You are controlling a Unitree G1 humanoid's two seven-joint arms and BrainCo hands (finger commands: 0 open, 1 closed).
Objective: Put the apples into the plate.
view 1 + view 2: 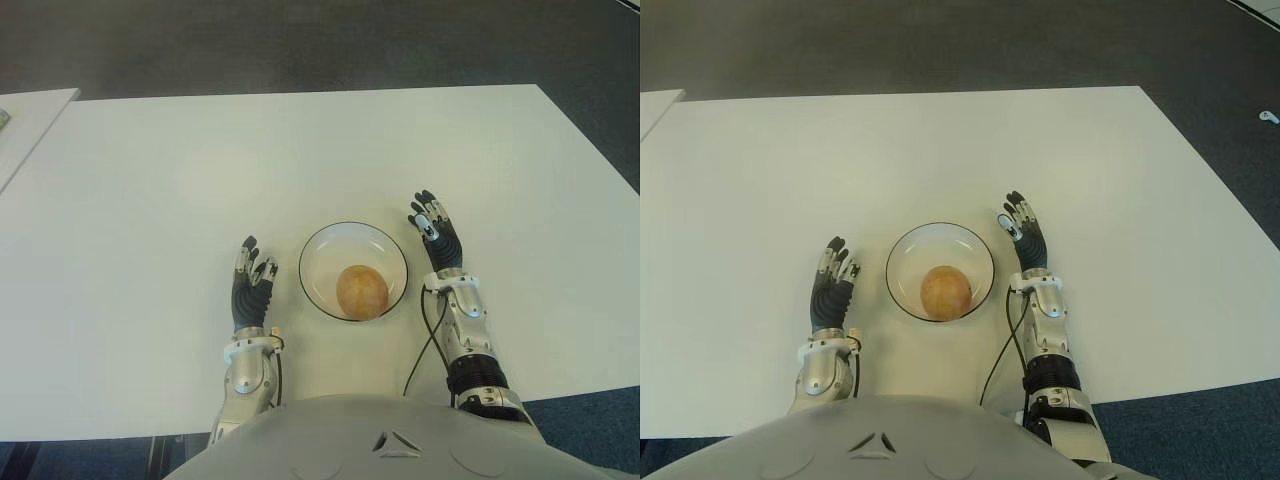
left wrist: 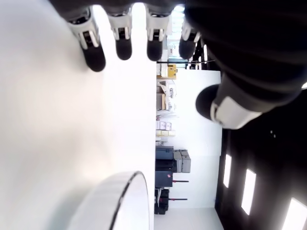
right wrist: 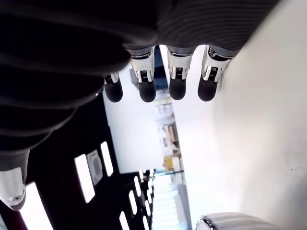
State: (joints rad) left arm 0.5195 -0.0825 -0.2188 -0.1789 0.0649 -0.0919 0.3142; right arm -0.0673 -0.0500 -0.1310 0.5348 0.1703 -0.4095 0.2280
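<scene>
Eye views: left robot hand (image 1: 250,285) and right robot hand (image 1: 436,235), both with fingers extended, nothing held, flank the plate (image 1: 322,252) on white worktop (image 1: 300,150); one apple (image 1: 361,291) sits inside the plate.
Left wrist: fingers (image 2: 123,40) straight, plate rim beside.
Right wrist: fingers (image 3: 176,81) straight, empty.

This looks like an office or lab room set up for testing. A broad, plain white desk (image 1: 200,180) fills most of the eye views, and dark grey carpet-like floor (image 1: 300,45) runs beyond its far edge from 10 to 2 o'clock. The corner of a second white desk (image 1: 30,115) shows at 10 o'clock. In the left wrist view, shelving stacked with boxes (image 2: 165,96) and dark equipment cases (image 2: 170,163) stand against a white wall. The right wrist view shows rows of bright ceiling light panels (image 3: 86,177).
</scene>
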